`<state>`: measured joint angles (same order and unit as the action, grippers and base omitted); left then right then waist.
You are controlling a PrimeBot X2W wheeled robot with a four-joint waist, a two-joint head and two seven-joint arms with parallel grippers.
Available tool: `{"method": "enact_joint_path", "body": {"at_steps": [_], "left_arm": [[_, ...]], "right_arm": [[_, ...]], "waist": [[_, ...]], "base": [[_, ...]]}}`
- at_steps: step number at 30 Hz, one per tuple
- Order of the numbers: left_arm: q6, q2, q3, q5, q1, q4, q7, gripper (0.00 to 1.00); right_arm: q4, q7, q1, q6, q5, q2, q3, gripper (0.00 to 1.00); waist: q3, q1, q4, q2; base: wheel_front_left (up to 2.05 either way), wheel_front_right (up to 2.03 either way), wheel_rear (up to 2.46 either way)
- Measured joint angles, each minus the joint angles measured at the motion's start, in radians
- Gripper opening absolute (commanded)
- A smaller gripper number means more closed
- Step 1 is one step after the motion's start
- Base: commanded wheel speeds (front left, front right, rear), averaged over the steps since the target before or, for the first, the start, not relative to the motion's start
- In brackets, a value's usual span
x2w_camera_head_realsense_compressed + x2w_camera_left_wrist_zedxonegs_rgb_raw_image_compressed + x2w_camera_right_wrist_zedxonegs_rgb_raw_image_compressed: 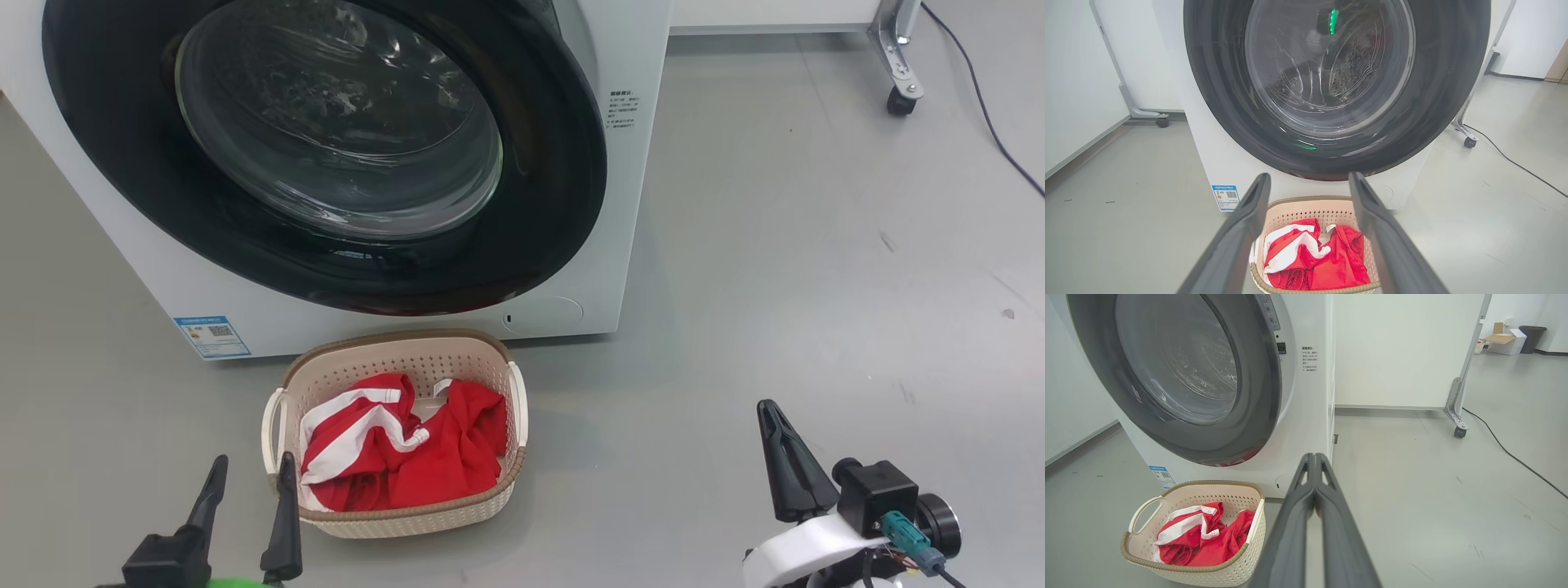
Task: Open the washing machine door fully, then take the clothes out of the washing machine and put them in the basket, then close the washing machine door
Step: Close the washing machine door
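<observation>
The washing machine (629,204) (1306,416) stands ahead with its round black-rimmed door (326,147) (1331,81) (1180,375) slightly open. On the floor before it sits the cream basket (408,351) (1306,212) (1180,494). Red clothes (400,449) (1314,257) (1200,539) with white stripes lie inside it. My left gripper (253,469) (1309,179) is open and empty, low at the basket's near left corner. My right gripper (767,408) (1314,456) is shut on nothing, hanging over bare floor right of the basket.
A white panel on a metal leg with a caster (898,98) (1458,430) stands behind the machine on the right. A black cable (992,122) (1511,453) runs over the grey floor there. Another caster leg (1161,121) stands at the left. Boxes and a bin (1531,337) sit far off.
</observation>
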<state>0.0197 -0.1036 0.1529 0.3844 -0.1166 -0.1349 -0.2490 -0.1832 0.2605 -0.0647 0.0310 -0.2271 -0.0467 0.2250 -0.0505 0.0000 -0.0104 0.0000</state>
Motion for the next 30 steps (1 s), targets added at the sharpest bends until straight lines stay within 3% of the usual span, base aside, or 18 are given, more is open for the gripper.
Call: {"method": "enact_joint_path", "body": {"at_steps": [13,30], "left_arm": [[-0.009,0.002,0.019,-0.060,0.064,0.035,0.000,1.00],[-0.025,0.033,0.040,-0.070,0.163,0.064,0.000,1.00]], "right_arm": [[-0.036,0.000,0.139,-0.034,0.029,-0.040,-0.009,0.00],[-0.111,-0.005,0.415,-0.102,0.028,-0.112,-0.033,0.00]], "waist": [[-0.059,0.0000,-0.069,0.0000],[-0.181,0.0000,-0.227,0.0000]], "base": [[0.00,0.00,0.00],[0.00,0.00,0.00]]}}
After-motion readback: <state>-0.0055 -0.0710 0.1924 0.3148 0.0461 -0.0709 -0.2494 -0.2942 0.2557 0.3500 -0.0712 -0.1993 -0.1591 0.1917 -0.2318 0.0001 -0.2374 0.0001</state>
